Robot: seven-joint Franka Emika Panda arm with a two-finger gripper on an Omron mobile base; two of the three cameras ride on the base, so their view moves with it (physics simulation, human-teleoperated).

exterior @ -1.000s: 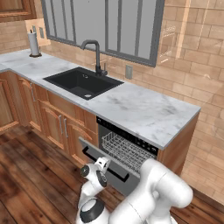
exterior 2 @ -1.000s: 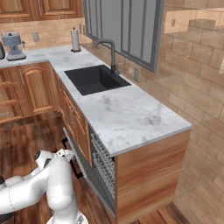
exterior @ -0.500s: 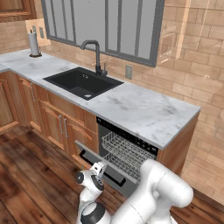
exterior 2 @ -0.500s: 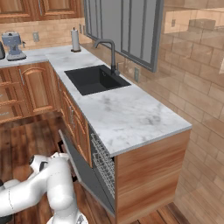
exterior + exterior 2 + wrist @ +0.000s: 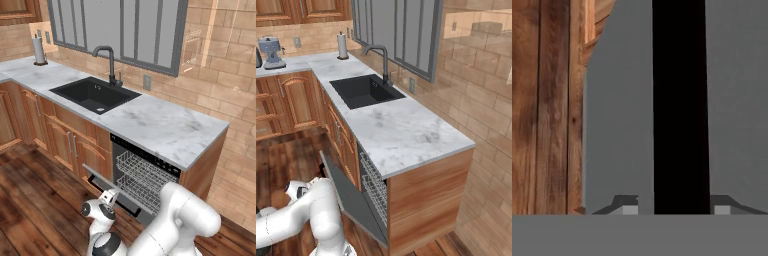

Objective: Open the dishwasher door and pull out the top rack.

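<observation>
dishwasher door [image 5: 351, 195] is hanging partly open, tilted out from under the marble counter [image 5: 165, 130], its black bar handle [image 5: 679, 107] running straight between the fingers [image 5: 628, 206] in the hand view. gripper [image 5: 676, 209] is straddling the handle, one fingertip on each side, jaws spread about handle-wide; cannot tell if they are squeezing it. grey dishwasher door [image 5: 544, 105] is sitting just beyond the fingers. top rack [image 5: 145, 172] is sitting inside the opening behind the door, above the lower rack [image 5: 137, 192]. sink [image 5: 95, 94] is well away along the counter.
</observation>
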